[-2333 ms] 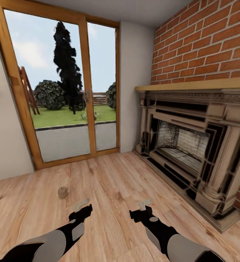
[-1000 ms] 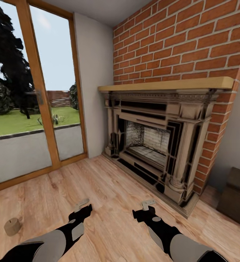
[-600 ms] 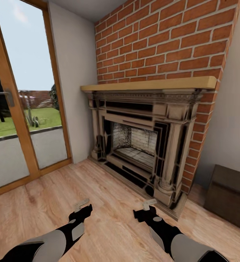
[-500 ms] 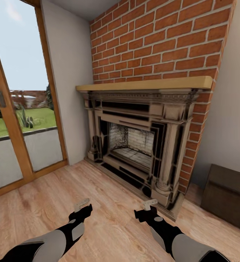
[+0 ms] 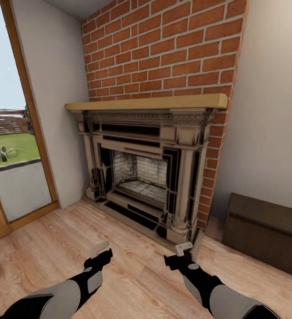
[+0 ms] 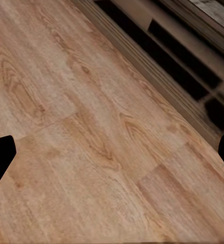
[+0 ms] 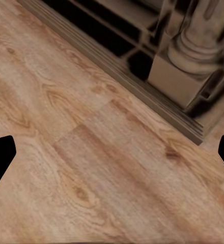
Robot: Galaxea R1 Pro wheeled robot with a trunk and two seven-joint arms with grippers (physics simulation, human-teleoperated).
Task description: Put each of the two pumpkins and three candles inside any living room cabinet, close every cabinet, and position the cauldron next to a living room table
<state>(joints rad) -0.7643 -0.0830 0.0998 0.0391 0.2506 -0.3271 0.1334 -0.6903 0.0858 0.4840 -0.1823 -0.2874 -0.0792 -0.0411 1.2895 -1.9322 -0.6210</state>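
The robot is on its way through the living room, looking for where things go; no carrying or placing is under way. Both arms are held low over the wooden floor point(image 5: 132, 230). The left tool point(image 5: 101, 249) and the right tool point(image 5: 183, 248) carry nothing. In each wrist view the two dark fingertips sit at opposite edges of the picture with bare floorboards between them, so both tools are released and spread wide.

Straight ahead stands a brick chimney wall with a carved fireplace point(image 5: 146, 173) under a pale wooden mantel point(image 5: 146, 103). A glazed door point(image 5: 9, 168) with a wooden frame shows at the left side of the head view. At the lower right, against the plain wall just beside the fireplace, stands a low dark-brown wooden unit point(image 5: 265, 226), most likely the cabinet of the task. Its front is seen at an angle, and no drawers are visible on it.

The next move likely calls for fetching a pumpkin or candle, then bringing it to that cabinet and facing its front squarely.

No brand, label or writing can be read anywhere.
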